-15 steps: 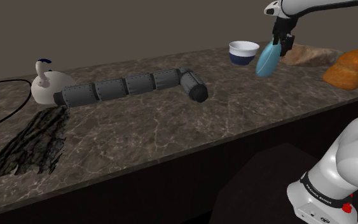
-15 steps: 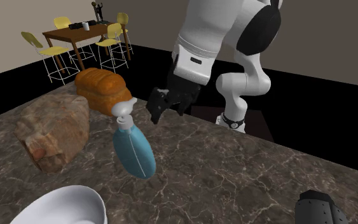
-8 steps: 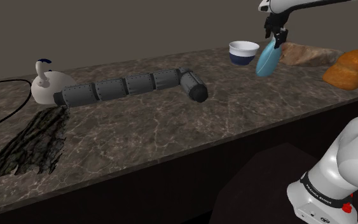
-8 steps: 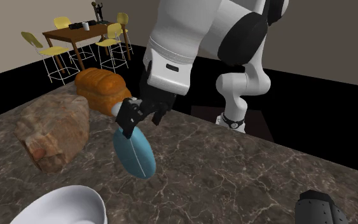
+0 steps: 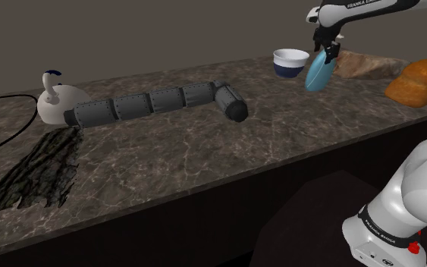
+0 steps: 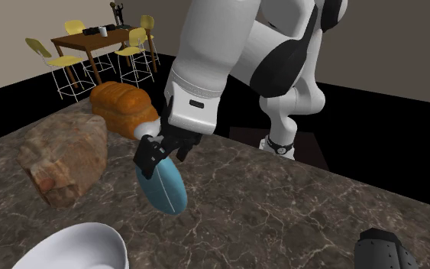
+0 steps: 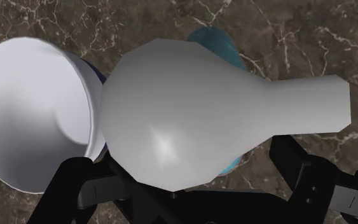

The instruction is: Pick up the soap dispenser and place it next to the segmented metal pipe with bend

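The soap dispenser (image 5: pixel 317 72) has a teal body and a white pump head; it stands tilted on the dark marble counter (image 5: pixel 204 152), between the white bowl (image 5: pixel 290 61) and a brown rock (image 5: pixel 367 66). My gripper (image 5: pixel 327 48) has come down over its top. In the wrist view the white pump head (image 7: pixel 190 114) lies between my black fingers (image 7: pixel 75 184), which stand apart on either side; the gripper (image 7: pixel 180 159) is open. The segmented grey pipe (image 5: pixel 158 102) with its bent end lies far toward the shoulder view's left. In the second exterior view the gripper (image 6: pixel 153 150) sits above the teal body (image 6: pixel 163 187).
A loaf of bread (image 5: pixel 420 80) lies beyond the rock. A white teapot-like object (image 5: pixel 52 102) touches the pipe's far end, with a dark bark-like patch (image 5: pixel 41 171) in front of it. A table with yellow chairs (image 6: pixel 98 46) stands far behind.
The gripper has moved from beside the dispenser to over its pump head and lowered around it. The dispenser has stayed in place.
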You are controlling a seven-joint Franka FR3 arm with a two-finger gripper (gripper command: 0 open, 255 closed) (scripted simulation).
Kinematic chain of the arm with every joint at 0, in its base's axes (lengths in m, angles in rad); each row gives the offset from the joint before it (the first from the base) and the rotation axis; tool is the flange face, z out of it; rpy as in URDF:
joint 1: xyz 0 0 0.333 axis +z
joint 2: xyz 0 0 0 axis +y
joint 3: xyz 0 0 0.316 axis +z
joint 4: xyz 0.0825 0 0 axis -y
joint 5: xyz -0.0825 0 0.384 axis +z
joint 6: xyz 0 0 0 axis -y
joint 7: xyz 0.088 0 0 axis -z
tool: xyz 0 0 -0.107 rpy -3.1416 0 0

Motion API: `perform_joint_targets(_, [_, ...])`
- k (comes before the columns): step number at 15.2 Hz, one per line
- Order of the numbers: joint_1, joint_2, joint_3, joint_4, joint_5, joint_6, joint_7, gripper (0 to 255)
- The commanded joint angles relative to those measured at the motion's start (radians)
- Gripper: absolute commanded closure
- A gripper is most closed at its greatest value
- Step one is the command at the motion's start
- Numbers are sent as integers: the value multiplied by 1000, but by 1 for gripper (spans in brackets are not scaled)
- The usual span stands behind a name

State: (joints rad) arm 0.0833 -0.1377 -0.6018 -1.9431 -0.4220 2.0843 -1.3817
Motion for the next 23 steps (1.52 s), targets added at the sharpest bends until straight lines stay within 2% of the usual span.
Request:
perform_joint_targets(1, [0,2,-1,-2,1,4,0,0])
perform_joint_targets(6, [0,2,-1,-2,0,4,0,0])
perform_joint_targets(7, [0,2,-1,-2,0,4,0,255])
perform_joint_targets(16, [0,2,-1,-2,1,4,0,255])
perform_joint_targets(23, [5,0,6,88,16,-84,-29,255])
